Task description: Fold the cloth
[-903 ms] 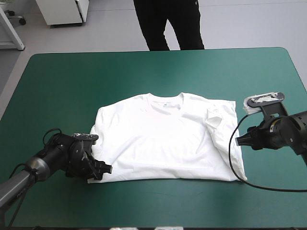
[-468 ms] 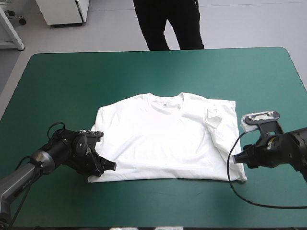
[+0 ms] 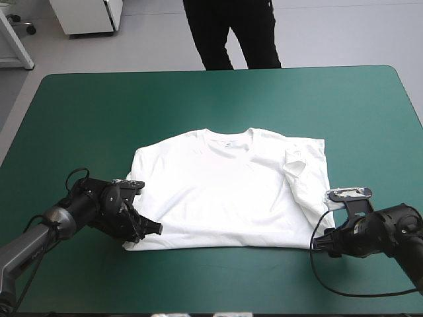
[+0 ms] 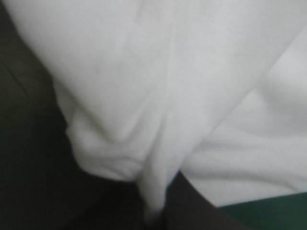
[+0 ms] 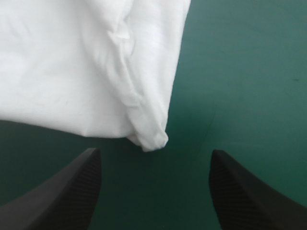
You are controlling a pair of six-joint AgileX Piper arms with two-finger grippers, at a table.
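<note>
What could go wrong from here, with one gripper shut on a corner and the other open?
The right gripper is open, and the near-right corner of the white short-sleeved T-shirt lies just ahead of its fingers, not between them: closing now could miss it.
The left gripper is shut on the bunched near-left corner: lifting alone could drag the shirt askew on the teal-green cover.

table (image 3: pixel 211 74) | teal-green cover (image 3: pixel 86 119), smooth | rounded far corners | far edge straight, near the high view's top
</note>
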